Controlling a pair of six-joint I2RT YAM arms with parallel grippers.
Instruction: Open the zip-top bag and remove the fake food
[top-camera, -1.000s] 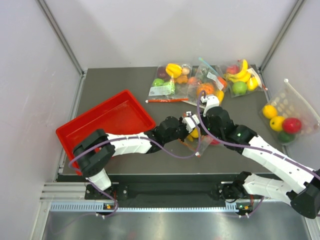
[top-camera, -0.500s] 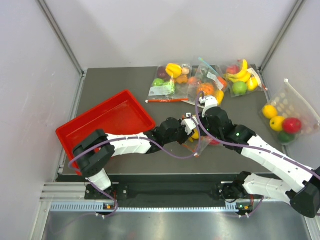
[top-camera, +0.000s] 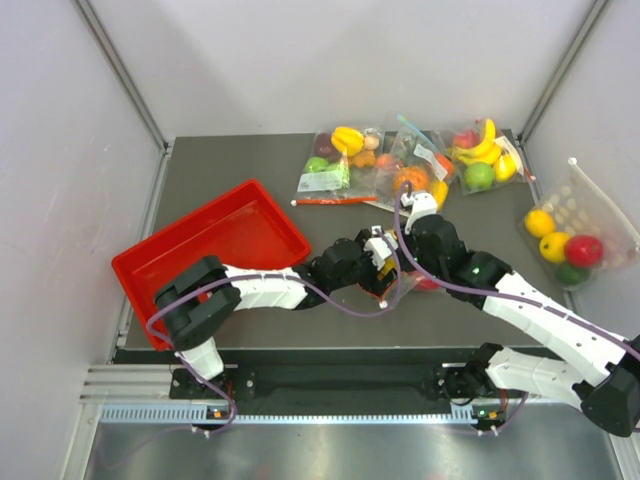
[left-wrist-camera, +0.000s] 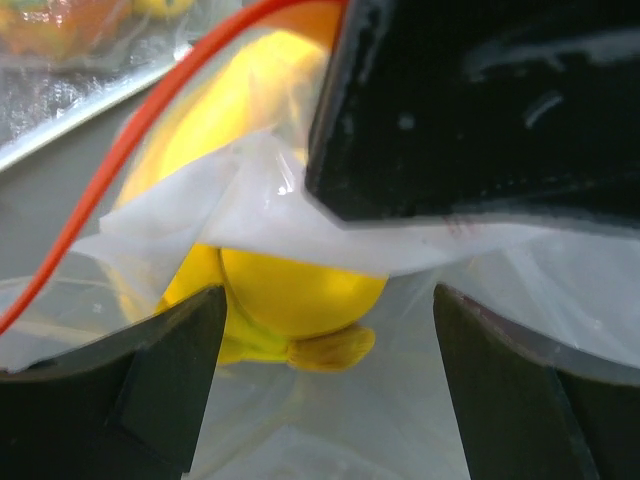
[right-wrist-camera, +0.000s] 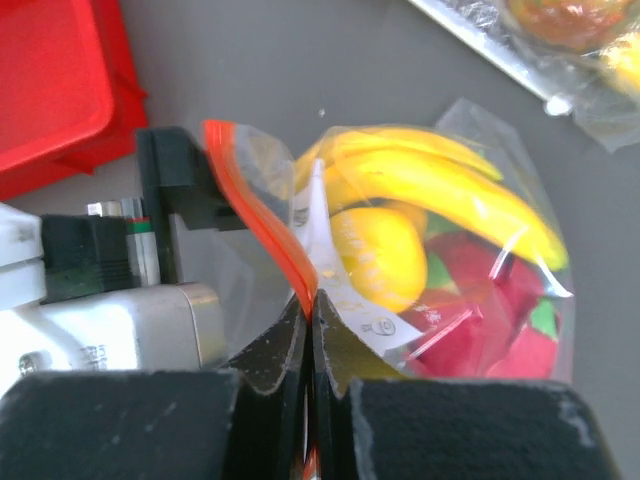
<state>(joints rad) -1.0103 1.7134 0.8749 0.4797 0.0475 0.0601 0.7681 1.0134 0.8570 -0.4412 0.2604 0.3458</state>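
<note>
Right gripper (right-wrist-camera: 312, 300) pinched shut on the red-orange zip strip (right-wrist-camera: 255, 225) of the zip-top bag (top-camera: 395, 275) at table centre. Left gripper (left-wrist-camera: 328, 300) has jaws apart, bag film between them. Banana (right-wrist-camera: 440, 190), yellow fruit (right-wrist-camera: 380, 250) and dragon fruit (right-wrist-camera: 480, 320) sit inside. Red tray (top-camera: 230, 235) lies left; other fruit bags (top-camera: 340, 160) line the far edge.

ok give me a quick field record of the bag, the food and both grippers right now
zip-top bag: between the two grippers, red-orange zip strip bowed upward
mouth: cannot tell if unzipped
right gripper: shut on the zip strip
left gripper: open, bag plastic between its fingers
contents: banana, rounded yellow fruit, dragon fruit, all inside the bag
red tray: left of the bag, apart from it
</note>
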